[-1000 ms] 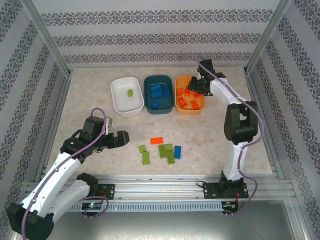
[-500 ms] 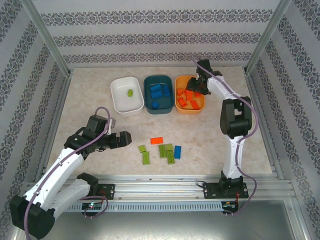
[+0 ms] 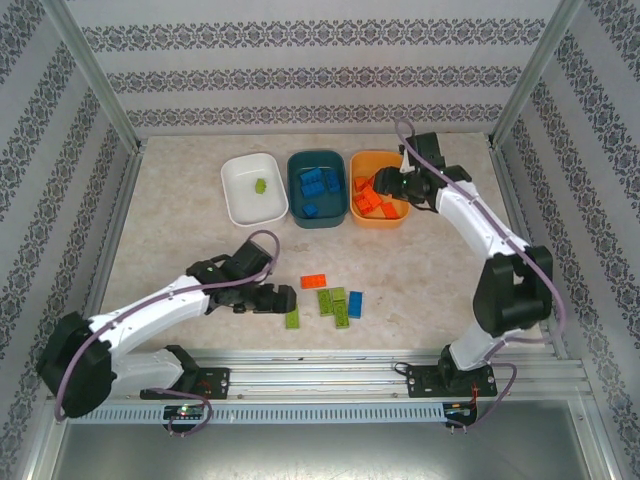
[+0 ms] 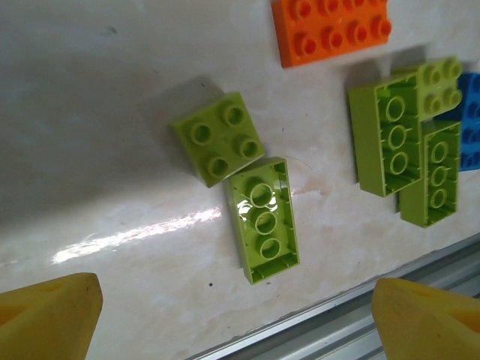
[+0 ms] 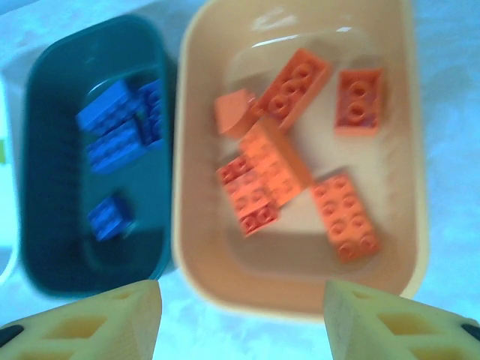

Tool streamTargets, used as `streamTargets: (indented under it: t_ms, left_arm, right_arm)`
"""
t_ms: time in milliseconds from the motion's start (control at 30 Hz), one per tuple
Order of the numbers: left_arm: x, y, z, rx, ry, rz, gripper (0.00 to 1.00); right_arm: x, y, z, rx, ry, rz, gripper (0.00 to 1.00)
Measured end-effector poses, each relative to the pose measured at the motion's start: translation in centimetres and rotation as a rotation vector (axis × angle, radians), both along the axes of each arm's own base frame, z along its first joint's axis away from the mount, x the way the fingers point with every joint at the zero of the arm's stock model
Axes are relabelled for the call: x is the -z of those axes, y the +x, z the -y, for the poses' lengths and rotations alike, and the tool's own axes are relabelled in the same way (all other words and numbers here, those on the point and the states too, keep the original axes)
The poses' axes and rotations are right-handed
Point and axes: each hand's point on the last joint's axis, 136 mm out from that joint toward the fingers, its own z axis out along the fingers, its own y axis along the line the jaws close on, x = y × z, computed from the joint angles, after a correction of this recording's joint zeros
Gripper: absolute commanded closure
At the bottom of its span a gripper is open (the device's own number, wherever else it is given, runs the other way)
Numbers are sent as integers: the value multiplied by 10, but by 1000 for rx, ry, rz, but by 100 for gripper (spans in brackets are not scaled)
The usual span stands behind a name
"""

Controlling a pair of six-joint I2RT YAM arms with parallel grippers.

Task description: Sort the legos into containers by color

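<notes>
Swung in from the left side of the table (image 3: pixel 170 230) since the earlier frame, the left gripper (image 3: pixel 284 298) now hovers, fingers spread wide and empty, over the loose legos (image 3: pixel 330 300) near the middle of the table's near edge: lime green bricks (image 4: pixel 262 219), one orange brick (image 4: pixel 330 28) and one blue brick (image 3: pixel 355 302). The right gripper (image 3: pixel 384 186), jaws parted and holding nothing, hangs above the orange bowl (image 5: pixel 178 210) toward the far edge, which contains orange bricks (image 5: pixel 345 214). Beside it, the dark teal bowl (image 5: pixel 45 225) contains blue bricks (image 5: pixel 112 135); the white bowl (image 3: pixel 230 195) contains one lime green piece (image 3: pixel 260 186).
</notes>
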Motion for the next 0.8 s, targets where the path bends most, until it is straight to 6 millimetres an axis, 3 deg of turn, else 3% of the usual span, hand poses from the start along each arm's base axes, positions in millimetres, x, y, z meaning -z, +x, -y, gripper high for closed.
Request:
streamTargets:
  t_ms: [100, 300, 500, 600, 800]
  left_arm:
    - [14, -8, 11, 34, 48, -38, 10]
    - [29, -11, 24, 34, 77, -55, 13]
    - [41, -7, 33, 32, 119, -66, 19]
    - [46, -2, 37, 32, 134, -71, 24]
    - [53, 0, 38, 27, 172, -79, 42]
  right_arm:
    - [8, -26, -13, -43, 17, -23, 41]
    - [38, -75, -18, -60, 29, -105, 41]
    - [50, -120, -36, -128, 27, -129, 41]
    - [58, -137, -49, -175, 8, -158, 39]
    - [93, -192, -80, -297, -64, -273, 34]
